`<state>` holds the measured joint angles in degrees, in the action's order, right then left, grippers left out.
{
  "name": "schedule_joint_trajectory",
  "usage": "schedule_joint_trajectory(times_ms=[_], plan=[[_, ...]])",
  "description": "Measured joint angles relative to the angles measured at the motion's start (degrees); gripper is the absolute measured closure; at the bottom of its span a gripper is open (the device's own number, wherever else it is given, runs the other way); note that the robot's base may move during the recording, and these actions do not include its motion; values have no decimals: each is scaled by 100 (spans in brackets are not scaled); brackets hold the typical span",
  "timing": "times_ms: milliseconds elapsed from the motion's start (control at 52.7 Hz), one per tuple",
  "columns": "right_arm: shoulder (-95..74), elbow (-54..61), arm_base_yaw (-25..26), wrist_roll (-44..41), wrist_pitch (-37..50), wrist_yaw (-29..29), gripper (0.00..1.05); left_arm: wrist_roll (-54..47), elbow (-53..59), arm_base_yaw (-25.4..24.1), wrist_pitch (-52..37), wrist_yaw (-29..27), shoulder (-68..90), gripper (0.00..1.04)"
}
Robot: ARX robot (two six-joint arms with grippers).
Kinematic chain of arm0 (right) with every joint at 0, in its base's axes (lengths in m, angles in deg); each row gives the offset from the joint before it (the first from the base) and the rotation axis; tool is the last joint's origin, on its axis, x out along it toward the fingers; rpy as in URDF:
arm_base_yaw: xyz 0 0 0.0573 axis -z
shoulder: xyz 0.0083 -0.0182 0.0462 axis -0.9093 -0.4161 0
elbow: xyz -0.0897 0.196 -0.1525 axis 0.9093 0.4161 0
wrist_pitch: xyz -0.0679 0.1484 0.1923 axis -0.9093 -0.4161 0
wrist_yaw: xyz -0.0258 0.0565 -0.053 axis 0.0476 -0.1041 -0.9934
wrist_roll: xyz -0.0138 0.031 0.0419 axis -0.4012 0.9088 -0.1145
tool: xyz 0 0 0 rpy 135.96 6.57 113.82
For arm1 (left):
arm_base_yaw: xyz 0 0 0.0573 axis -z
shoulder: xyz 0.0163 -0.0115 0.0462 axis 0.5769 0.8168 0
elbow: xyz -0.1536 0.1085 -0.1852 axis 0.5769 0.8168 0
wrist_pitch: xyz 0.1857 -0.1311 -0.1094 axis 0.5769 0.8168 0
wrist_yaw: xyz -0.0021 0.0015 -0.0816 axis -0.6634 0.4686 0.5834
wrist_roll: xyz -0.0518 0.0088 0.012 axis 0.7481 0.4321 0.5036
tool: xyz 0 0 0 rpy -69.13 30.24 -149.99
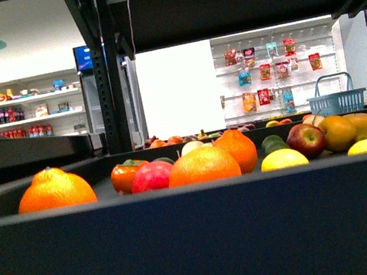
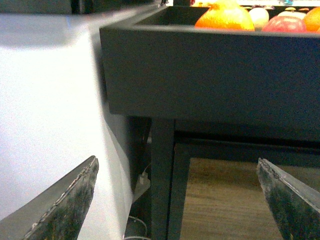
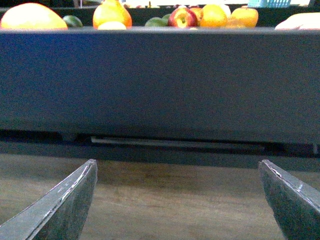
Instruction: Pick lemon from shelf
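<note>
Shelf wall [image 1: 200, 239] before lemon [image 1: 283, 158], oranges [image 1: 202, 165]

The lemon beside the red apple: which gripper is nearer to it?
Right. The right gripper hangs low before the shelf, below the lemon; the left gripper is low at the shelf's left corner.

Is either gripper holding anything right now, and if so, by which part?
Nothing is held. The left gripper and right gripper both stand open and empty, short of the black metal shelf; the bright yellow lemon lies in its tray untouched.
</note>
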<state>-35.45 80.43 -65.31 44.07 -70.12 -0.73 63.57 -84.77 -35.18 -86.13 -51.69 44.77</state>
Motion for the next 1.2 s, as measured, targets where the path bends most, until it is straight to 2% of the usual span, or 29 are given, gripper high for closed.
schedule_joint_trajectory(times_ms=[1196], plan=[[0, 0, 0, 2, 0, 0, 8, 0, 0, 0, 0, 2, 0, 8]])
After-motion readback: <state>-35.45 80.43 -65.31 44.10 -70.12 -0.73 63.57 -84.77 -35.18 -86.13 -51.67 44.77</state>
